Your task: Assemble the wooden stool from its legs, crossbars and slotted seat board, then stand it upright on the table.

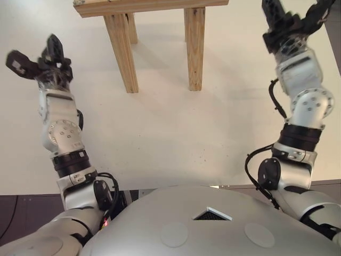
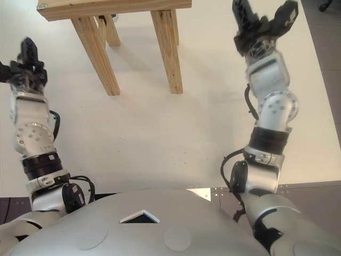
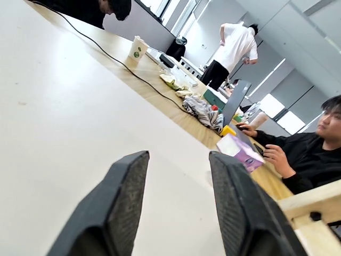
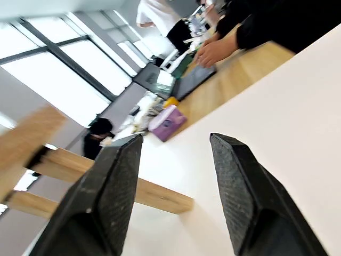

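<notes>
- A pale wooden stool (image 1: 144, 6) with square-cut legs stands upright on the white tabletop (image 1: 170, 133), at the far side of the scene and roughly centred between the two arms.
- Its slotted seat board (image 2: 106, 7) is on top. The two nearer legs, one on the left (image 1: 121, 50) and one on the right (image 1: 194, 48), have their feet planted flat on the tabletop, and a rear leg (image 1: 131, 26) shows behind the left one.
- The left gripper (image 1: 36, 56), black with two fingers, hangs above the tabletop well to the left of the stool and touches nothing. Its jaws stand apart and hold nothing.
- In the left wrist view, a corner of the stool's pale wood shows past that gripper's fingers.
- The right gripper (image 1: 295, 13), also black, is raised to the right of the stool, near the level of the seat board and clear of it. Its jaws are spread wide and empty.
- In the right wrist view, a wooden bar of the stool (image 4: 160, 194) lies beyond the spread fingers.
- Farther off, a second tabletop of light wood (image 3: 176, 106) carries a white paper cup (image 3: 138, 49) and a purple box (image 3: 240, 152).
</notes>
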`<action>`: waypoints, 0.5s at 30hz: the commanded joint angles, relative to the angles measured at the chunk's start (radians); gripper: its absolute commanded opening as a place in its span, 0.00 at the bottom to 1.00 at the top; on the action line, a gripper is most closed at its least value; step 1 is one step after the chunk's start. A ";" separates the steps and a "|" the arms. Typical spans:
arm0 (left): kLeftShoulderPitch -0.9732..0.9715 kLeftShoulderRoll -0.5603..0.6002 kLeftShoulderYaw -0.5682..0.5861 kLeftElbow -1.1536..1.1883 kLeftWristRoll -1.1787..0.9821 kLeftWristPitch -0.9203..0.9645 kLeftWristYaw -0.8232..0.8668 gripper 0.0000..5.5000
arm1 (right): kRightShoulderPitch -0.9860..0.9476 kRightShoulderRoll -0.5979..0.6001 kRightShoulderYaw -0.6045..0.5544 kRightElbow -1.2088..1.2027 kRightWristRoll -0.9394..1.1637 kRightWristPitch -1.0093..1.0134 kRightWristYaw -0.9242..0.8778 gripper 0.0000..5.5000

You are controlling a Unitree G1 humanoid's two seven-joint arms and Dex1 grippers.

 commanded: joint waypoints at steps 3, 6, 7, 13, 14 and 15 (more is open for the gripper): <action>0.143 -0.062 -0.283 -0.113 0.385 -0.115 -0.033 0.23 | 0.206 0.022 0.281 -0.089 -0.567 -0.255 -0.114 0.26; 0.159 -0.090 -0.289 -0.147 0.440 -0.118 -0.022 0.14 | 0.224 0.040 0.301 -0.122 -0.608 -0.247 -0.081 0.17; 0.169 -0.103 -0.287 -0.161 0.452 -0.113 -0.016 0.12 | 0.228 0.043 0.307 -0.135 -0.614 -0.238 -0.067 0.14; 0.223 -0.202 -0.316 -0.206 0.514 -0.111 0.023 0.00 | 0.218 0.036 0.302 -0.171 -0.619 -0.185 0.035 0.01; 0.224 -0.215 -0.317 -0.208 0.520 -0.111 0.022 0.00 | 0.215 0.039 0.293 -0.171 -0.618 -0.174 0.045 0.01; 0.225 -0.226 -0.320 -0.211 0.526 -0.112 0.024 0.00 | 0.212 0.040 0.282 -0.169 -0.615 -0.165 0.054 0.01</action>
